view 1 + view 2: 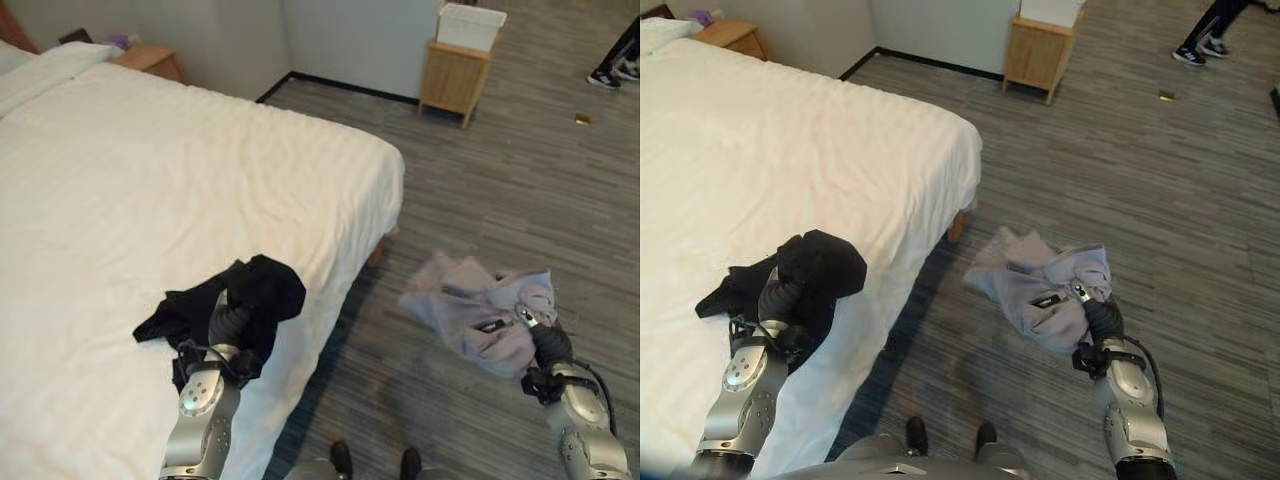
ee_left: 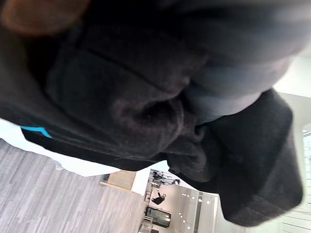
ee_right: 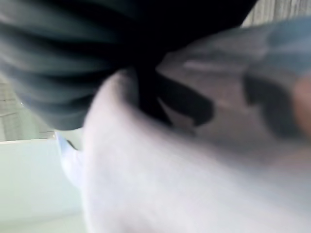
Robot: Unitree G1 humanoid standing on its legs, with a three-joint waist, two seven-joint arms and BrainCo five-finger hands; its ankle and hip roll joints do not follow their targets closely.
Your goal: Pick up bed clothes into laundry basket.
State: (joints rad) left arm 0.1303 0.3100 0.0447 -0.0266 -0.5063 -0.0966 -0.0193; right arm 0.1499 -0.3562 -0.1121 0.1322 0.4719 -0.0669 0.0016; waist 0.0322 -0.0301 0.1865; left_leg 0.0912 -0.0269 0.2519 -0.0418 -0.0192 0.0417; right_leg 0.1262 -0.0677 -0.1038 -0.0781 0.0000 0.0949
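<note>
A black garment (image 1: 265, 285) hangs bunched in my left hand above the side edge of the white bed (image 1: 150, 180). My left hand (image 1: 229, 326) reaches up into it from below, and the cloth drapes over the hand and hides its front. The left wrist view shows the black cloth (image 2: 146, 97) pressed close. A pale grey garment (image 1: 470, 310) hangs crumpled in my right hand above the wood floor beside the bed. My right hand (image 1: 548, 343) is at its near right edge, buried in the folds. The grey cloth (image 3: 194, 170) fills most of the right wrist view.
A small wooden cabinet (image 1: 455, 75) with a white bin (image 1: 472, 25) on top stands by the far wall. A nightstand (image 1: 150, 58) sits beyond the bed. A person's shoes (image 1: 610, 72) show at the far right, near a small object (image 1: 582, 119) on the floor.
</note>
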